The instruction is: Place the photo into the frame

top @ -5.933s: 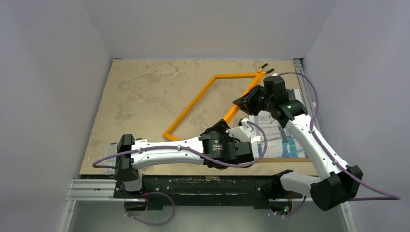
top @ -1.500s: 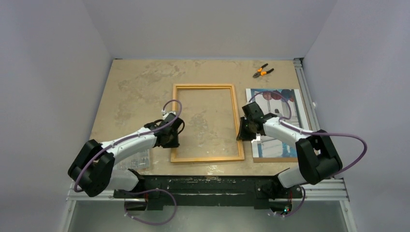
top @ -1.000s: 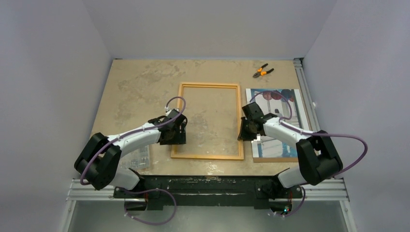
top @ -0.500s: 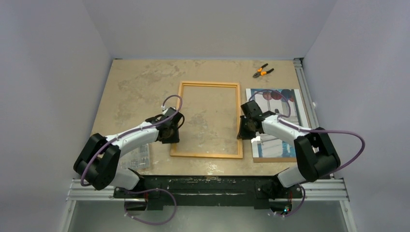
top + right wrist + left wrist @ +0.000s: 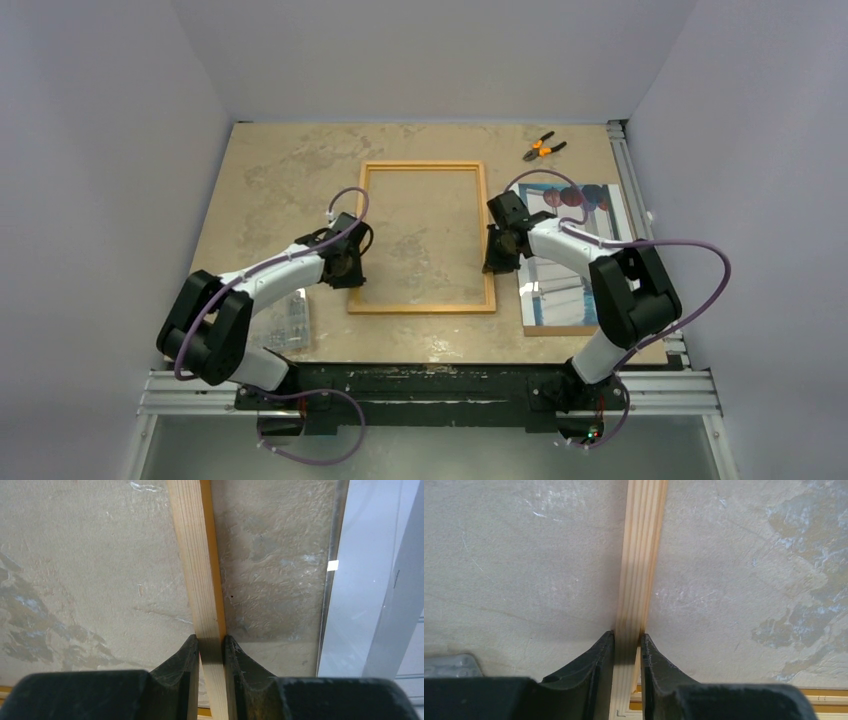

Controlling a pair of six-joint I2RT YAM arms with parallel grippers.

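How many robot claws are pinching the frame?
2. The left gripper is shut on the left side of the frame. The right gripper is shut on its right side, near the photo.

White arms [image 5: 272,283] — black joints [image 5: 636,297], purple cables [image 5: 690,243]

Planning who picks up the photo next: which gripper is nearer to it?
Right. The right gripper clamps the right rail of the frame, just beside the left edge of the photo. The left gripper clamps the opposite rail, with the whole frame between it and the photo.
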